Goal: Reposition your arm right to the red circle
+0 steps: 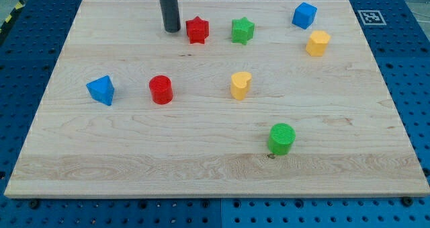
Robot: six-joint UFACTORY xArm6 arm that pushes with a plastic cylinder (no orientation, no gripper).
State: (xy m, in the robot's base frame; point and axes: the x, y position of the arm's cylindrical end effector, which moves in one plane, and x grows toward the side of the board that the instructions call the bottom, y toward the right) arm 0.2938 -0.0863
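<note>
My tip (172, 29) bare rod, no jaws, holding nothing; sits at view's top, just left of red star (197, 30). Red circle (160, 89) lower, between blue block (101, 90) and yellow block (240, 85). I judge it light, stiff, slides easily on board (201, 154). No hold needed; park beside its right face.

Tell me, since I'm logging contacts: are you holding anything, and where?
Nothing is held. My tip rests on the board just left of the red star, apart from it, far from the red circle.
</note>
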